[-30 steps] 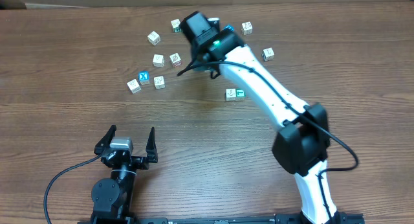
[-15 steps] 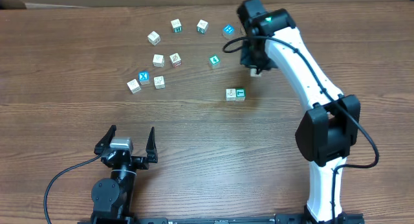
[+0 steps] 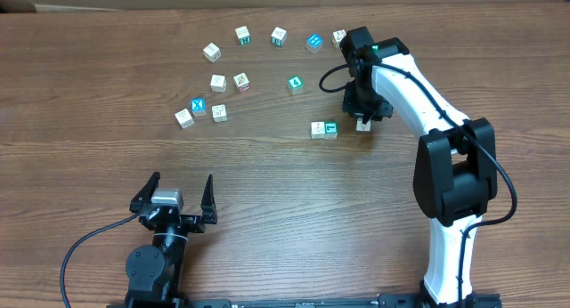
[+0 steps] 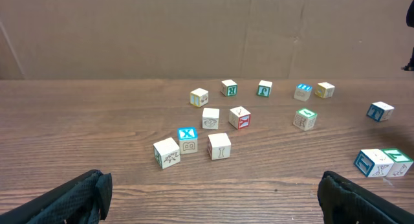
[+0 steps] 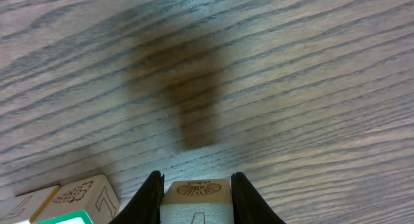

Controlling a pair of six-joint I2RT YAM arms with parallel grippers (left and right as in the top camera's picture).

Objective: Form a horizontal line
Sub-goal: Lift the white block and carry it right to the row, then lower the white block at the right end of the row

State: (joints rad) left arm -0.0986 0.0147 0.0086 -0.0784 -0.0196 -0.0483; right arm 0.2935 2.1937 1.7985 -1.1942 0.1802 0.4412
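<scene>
Right gripper (image 3: pixel 363 119) right of table centre, jaws clamped on whitish cube (image 5: pixel 196 199); cube cut off at wrist view's bottom edge, mostly hidden under the arm from overhead. Horizontal line (image 3: pixel 323 129): two touching cubes, one teal-green faced, just left of held cube. Touching it or apart: apart. Left gripper (image 3: pixel 175 199) by near edge, jaws wide apart. Loose cubes (image 3: pixel 218 83) toward far edge, marks faint.

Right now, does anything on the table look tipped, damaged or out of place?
Nothing damaged or spilled. The row has only two touching cubes; the right gripper grips a third cube just beside it, not yet joined. Other cubes lie scattered, turned various ways.
</scene>
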